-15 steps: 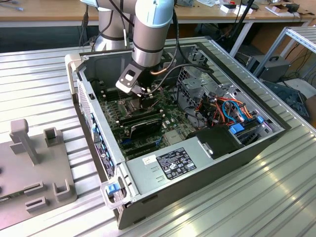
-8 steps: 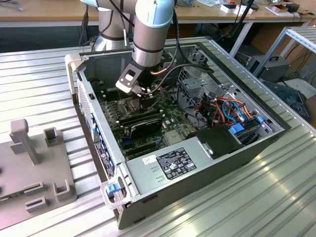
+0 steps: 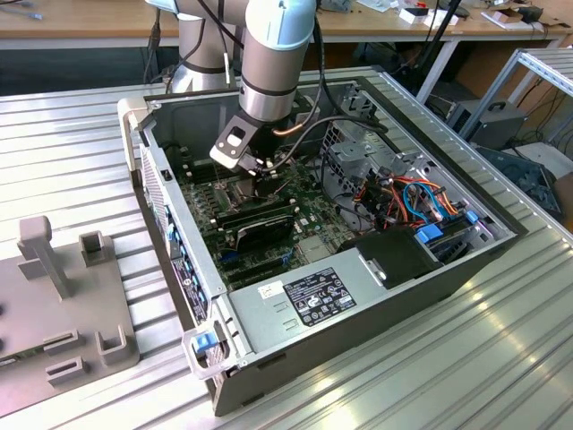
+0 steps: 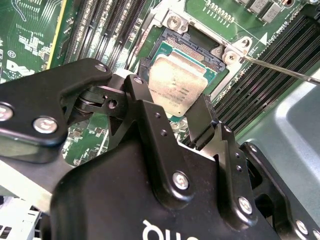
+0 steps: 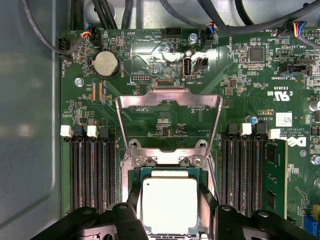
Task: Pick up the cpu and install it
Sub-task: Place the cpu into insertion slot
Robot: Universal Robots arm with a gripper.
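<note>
Gripper (image 4: 171,94): your black two-finger tool reaches down into the open computer case (image 3: 466,269), its fingers (image 5: 207,200) set narrow against two opposite edges of the cpu (image 5: 170,205); by the look of it, you have the chip clamped.
Memory slots outboard of one finger (image 5: 90,170): dark rows running alongside the finger.
Where the cpu sits: between the fingertips, over the socket (image 4: 186,47); whether it is seated or just above cannot be told.
Why gripped so: an edge hold likely leaves the underside free to meet the socket.
Facing and axis: dull metal top toward the wrist, lying flat or nearly; near-square, so no real long axis; its sides run with the slots.
Socket frame (image 5: 170,100): stands open just beyond your fingertips, likely so the socket lies bare.
Memory slots outboard of the other finger (image 5: 240,170): a matching bank.
</note>
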